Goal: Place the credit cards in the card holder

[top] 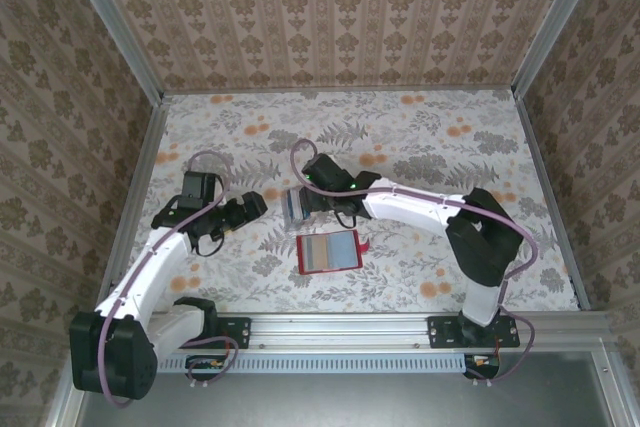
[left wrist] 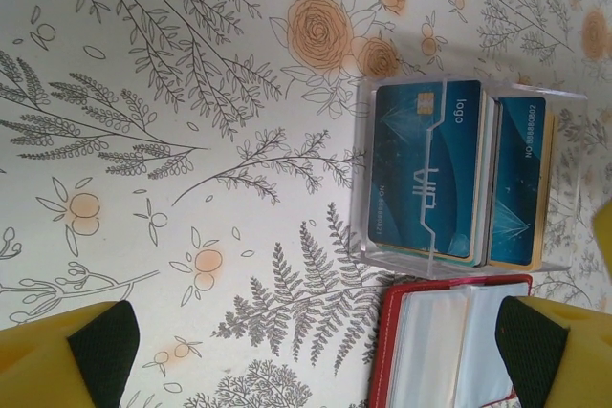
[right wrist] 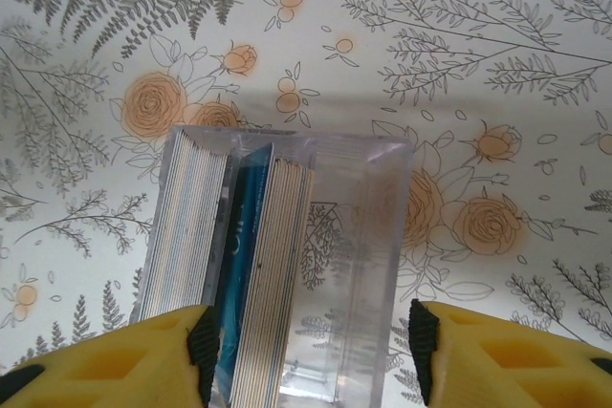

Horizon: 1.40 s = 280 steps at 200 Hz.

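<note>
**Card Transfer: Pick Stage, Cards in Their Stand**

1. Location of parts. In the overhead view the card holder [top: 328,252] lies open at centre frame, pockets up, on the floral table [top: 430,137]. We judge this placement deliberate, since an open, flat wallet presents its clear pockets for insertion. The credit cards [left wrist: 426,174] stand on edge in a clear box [right wrist: 368,236] just above the card holder. Upright storage exposes the card edges to a two-finger pinch.

2. Left gripper [left wrist: 316,351]. Its jaws are fully spread and hold nothing. In its wrist view the pads sit in the lower corners of the frame, with the wallet's red rim at bottom centre-right. We read this as a standby pose near the wallet.

3. Right gripper [right wrist: 311,346]. Its jaws are parted and straddle the clear box, one pad beside the blue card, the other at the box's right wall. We cannot tell whether either pad is pressing.

4. Progress. We see no card in the visible pockets.
</note>
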### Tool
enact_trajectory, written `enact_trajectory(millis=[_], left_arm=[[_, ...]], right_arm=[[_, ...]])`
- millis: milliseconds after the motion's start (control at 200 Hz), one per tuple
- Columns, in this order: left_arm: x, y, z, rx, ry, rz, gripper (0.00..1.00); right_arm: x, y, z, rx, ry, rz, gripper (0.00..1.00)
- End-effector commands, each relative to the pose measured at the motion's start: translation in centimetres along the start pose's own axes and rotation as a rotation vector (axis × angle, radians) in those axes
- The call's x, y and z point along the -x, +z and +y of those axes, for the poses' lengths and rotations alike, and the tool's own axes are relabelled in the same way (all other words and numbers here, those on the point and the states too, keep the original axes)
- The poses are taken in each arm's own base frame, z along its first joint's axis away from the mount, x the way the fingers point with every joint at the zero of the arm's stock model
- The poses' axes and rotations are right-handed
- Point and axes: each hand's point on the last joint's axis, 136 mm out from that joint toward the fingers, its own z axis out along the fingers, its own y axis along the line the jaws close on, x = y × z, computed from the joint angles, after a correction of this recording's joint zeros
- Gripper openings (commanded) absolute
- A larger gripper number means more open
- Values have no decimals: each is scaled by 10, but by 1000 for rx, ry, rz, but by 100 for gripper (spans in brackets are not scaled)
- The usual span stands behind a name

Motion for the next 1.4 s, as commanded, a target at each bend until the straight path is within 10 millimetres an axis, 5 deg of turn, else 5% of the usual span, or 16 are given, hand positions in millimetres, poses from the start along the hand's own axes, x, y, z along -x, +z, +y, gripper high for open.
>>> enact_trajectory(millis=[0,325,970,1230,1395], left_arm=[[1,-3,-4,-30,10,-1,100],[-1,-1,-9,-69,13,23,100],[1,5,-11,-88,-7,30,100],[-1,7,-13,-106,-16,39,100],[-1,8,-13,-108,-23,37,100]], right_arm=[[-3,5,3,-20,-58,50,57],[-12,31,-6,-113,-140,125,57],[-7,5,-32,-403,-394,160,50],[-6,1,-33,-410,-410,161,34],[-14,7,-27,-333,-370,190,15]])
